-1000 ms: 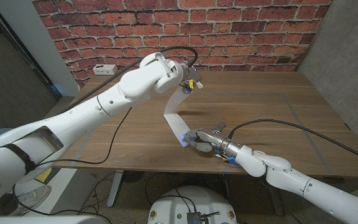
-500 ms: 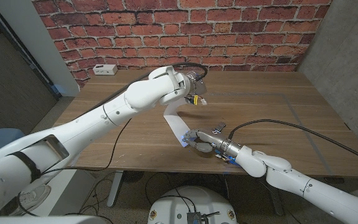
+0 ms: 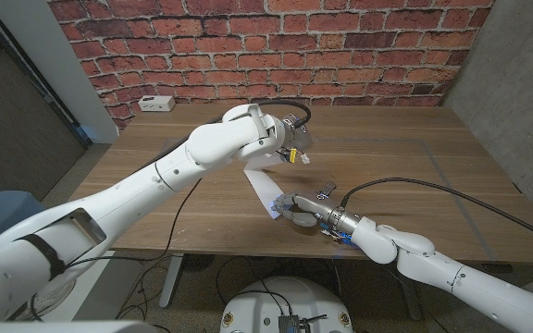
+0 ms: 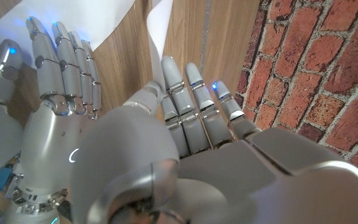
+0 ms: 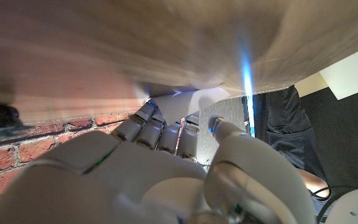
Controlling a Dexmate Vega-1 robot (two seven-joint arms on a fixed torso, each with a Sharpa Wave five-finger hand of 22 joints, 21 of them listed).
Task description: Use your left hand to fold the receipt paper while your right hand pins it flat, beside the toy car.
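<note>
Wooden table (image 3: 415,176) before a brick wall (image 3: 359,46). Receipt paper (image 3: 265,188) near the front edge, a white strip — near end down on the wood, far end lifted and lost behind the left forearm. Left hand (image 3: 290,143) raised over the table's middle, mostly masked by its own arm in the head view; in the left wrist view, left hand (image 4: 191,118) with fingers (image 4: 185,93) straight and close together, the strip (image 4: 157,25) rising just past their tips. Grip on the paper hidden — cannot tell whether pinched or merely touched. Right hand (image 3: 302,207) low at the strip's near end, fingers down on it, pinning it to the wood; right hand (image 5: 166,155) in its own wrist view fairly clear, fingertips (image 5: 148,115) against a pale sheet, blue glow beside them. Small blue object (image 3: 344,240) under the right wrist, too covered to identify. White box (image 3: 156,103) at the far left corner of the table.
</note>
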